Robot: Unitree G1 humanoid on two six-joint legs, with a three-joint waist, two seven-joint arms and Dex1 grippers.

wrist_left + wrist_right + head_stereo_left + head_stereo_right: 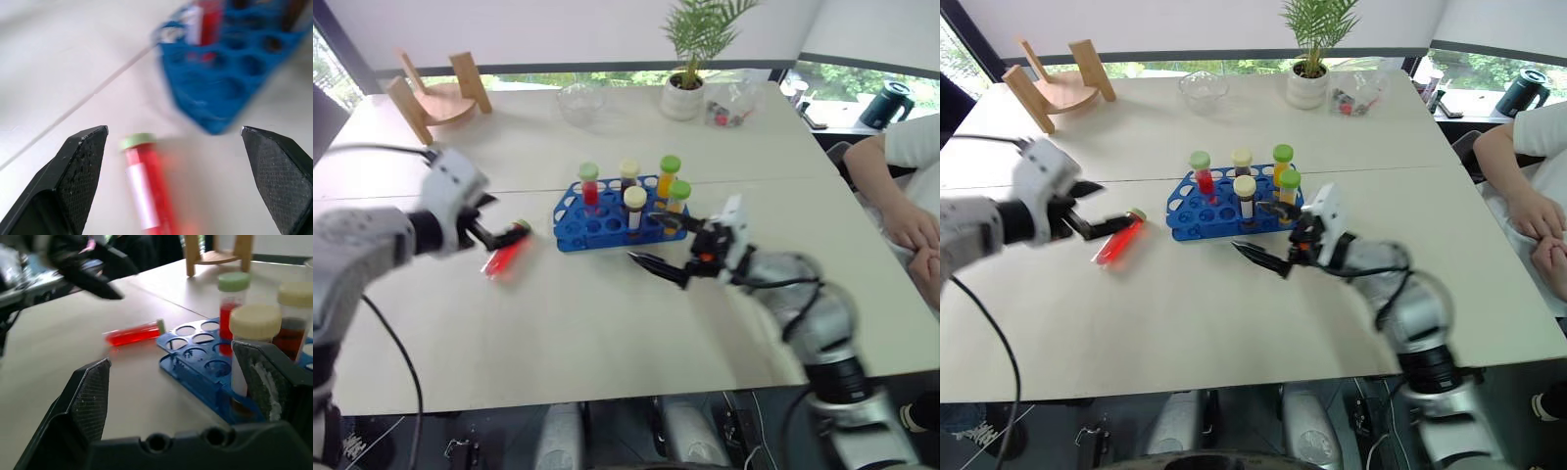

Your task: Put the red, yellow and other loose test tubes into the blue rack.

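No legible text, brand, number or sign appears in any view. The red test tube (144, 196) lying on the table beside the blue rack (220, 83) carries a white label band, and that band reads as blank.

The near half of the table (1234, 333) lies bare, so a pincer could sweep in from the front. The blue rack (1197, 217) stands mid-table, with five upright capped tubes (1245, 196) spread along it, while its far left holes stay free. A red tube (1118, 242) lies flat just left of the rack, with the open left pincer (1097, 211) over it. The open right pincer (1268, 235) hangs before the rack's right end. A glass bowl (1203, 91), a potted plant (1309, 59) and a wooden stand (1058, 83) line the far edge; a person's arm (1518, 196) rests at the right.
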